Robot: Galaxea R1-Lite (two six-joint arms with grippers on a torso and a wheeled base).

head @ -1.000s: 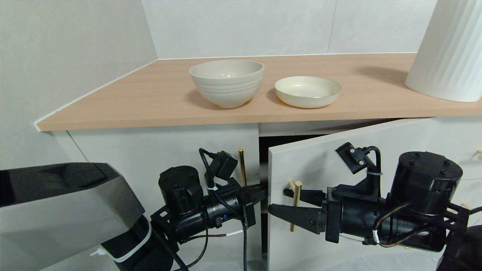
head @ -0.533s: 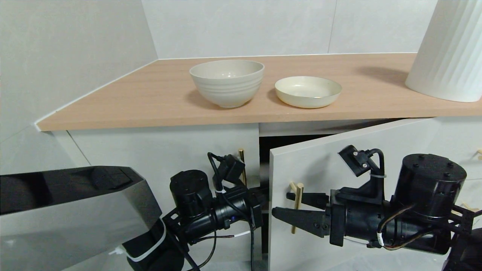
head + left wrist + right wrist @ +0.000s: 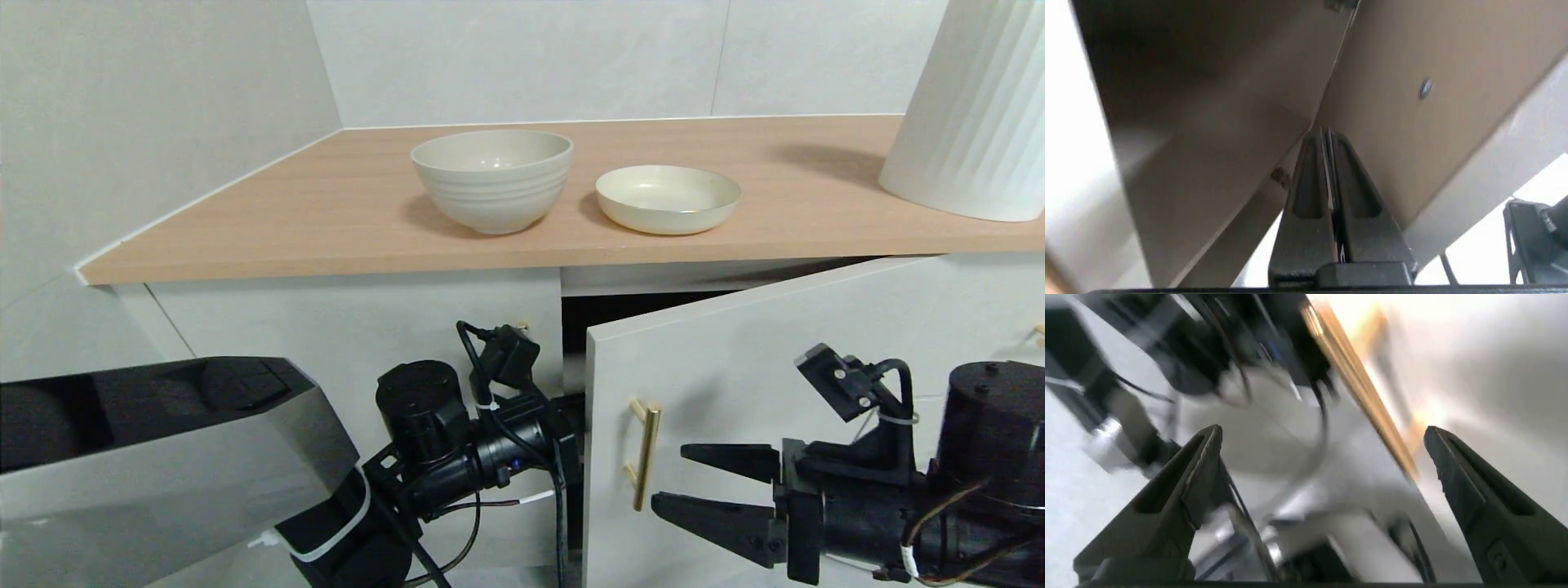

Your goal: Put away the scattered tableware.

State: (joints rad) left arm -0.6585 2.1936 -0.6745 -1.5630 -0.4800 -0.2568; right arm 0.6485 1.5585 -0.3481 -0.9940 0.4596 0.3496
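A deep cream bowl (image 3: 491, 178) and a shallow cream dish (image 3: 668, 197) stand side by side on the wooden countertop (image 3: 286, 220). Below them the right cabinet door (image 3: 775, 351) is ajar, with its gold handle (image 3: 645, 453) facing me. My left gripper (image 3: 1328, 139) is shut with nothing in it, and its tips are pushed into the dark gap behind the door's edge. The door's brown inner face (image 3: 1437, 98) lies beside them. My right gripper (image 3: 669, 475) is open just right of the handle, apart from it. In the right wrist view the handle (image 3: 1360, 384) lies beyond its fingers (image 3: 1192, 482).
A tall white ribbed vase (image 3: 971, 114) stands at the counter's right end. The left cabinet door (image 3: 351, 327) is closed. Tiled walls close off the corner on the left and at the back.
My right gripper has come off the gold handle and drawn back to the right and down. The left arm has pushed rightward into the gap. The door has swung slightly wider.
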